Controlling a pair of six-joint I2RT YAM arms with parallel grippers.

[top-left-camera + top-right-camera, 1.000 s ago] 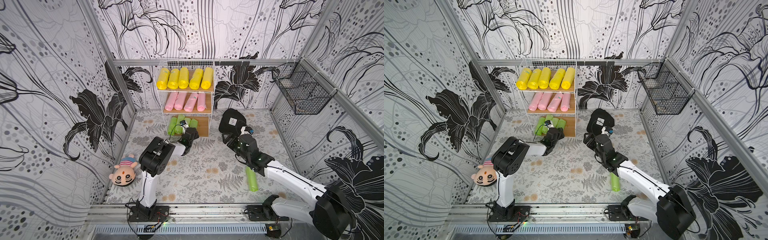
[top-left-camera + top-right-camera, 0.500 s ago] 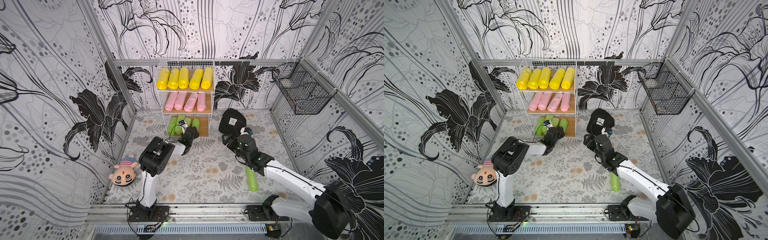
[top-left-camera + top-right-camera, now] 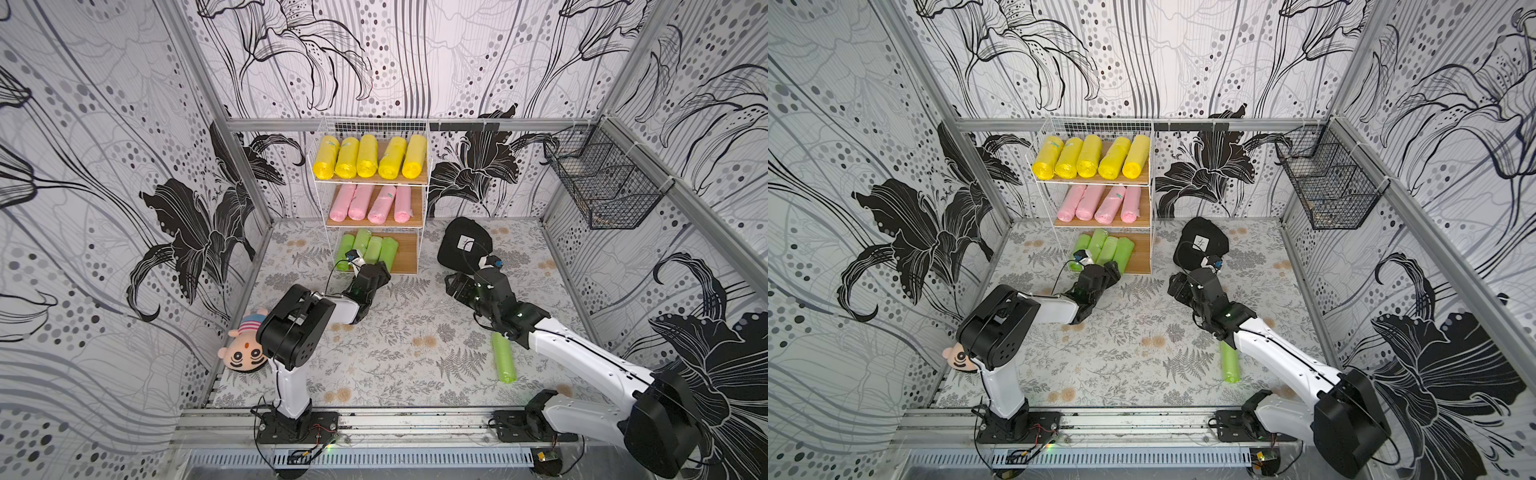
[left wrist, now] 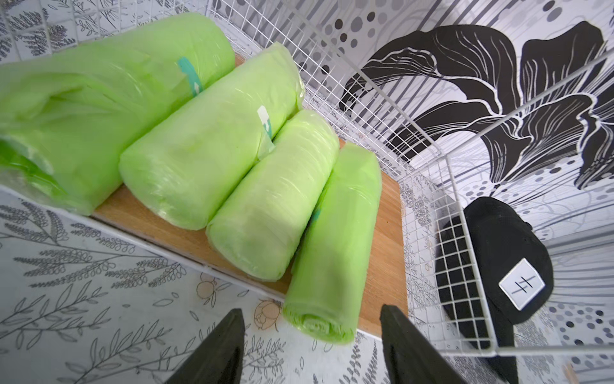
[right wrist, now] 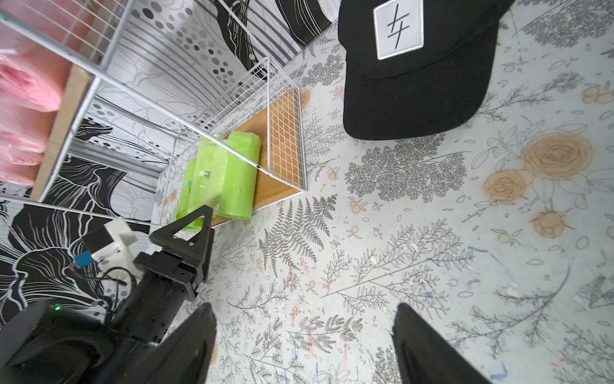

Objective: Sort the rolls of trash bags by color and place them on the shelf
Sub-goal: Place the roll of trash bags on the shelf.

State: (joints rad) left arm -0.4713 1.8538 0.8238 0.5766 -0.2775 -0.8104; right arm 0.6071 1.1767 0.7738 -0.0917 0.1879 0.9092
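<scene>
Just before the shelf [image 4: 387, 239], the left gripper [image 4: 311, 309] is parted astride a green roll [image 4: 335, 239], untouched; the right gripper [image 5: 305, 306] is spread wide, empty

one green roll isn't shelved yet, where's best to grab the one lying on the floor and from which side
Grip the green roll around its middle, coming down from above with the right claw turned so it closes across the narrow width. It lies flat, a long cylinder, both long sides free.
</scene>
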